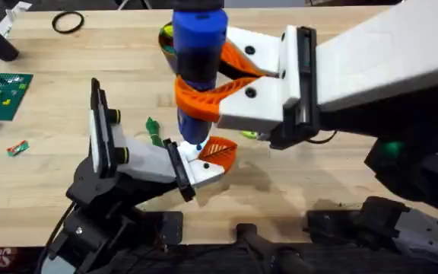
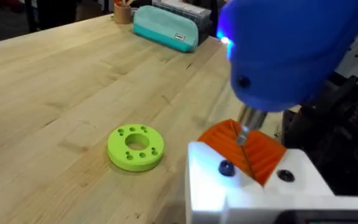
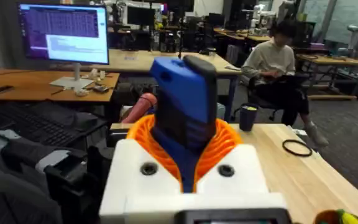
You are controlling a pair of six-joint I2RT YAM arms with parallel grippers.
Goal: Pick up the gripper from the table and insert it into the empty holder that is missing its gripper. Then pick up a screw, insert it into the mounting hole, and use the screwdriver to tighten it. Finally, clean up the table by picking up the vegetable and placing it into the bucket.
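overhead view: the right hand [image 1: 207,87] is closed on the screwdriver [image 1: 199,46], its orange fingers wrapped around the blue body. the screwdriver is held near upright, long axis vertical, tip down on the holder [image 1: 204,169], where the gripper [image 1: 220,148] is already seated. the insertion is judged done and the screw is judged to be in tightening. the holder is carried on the left arm; the left hand's state cannot be told. the vegetable [image 1: 153,131] lies just beside on the tabletop [image 1: 52,167]; cleanup remains.

screwdriver [image 1: 199,61] hides part of the bucket [image 1: 166,38]; its tip blurred.
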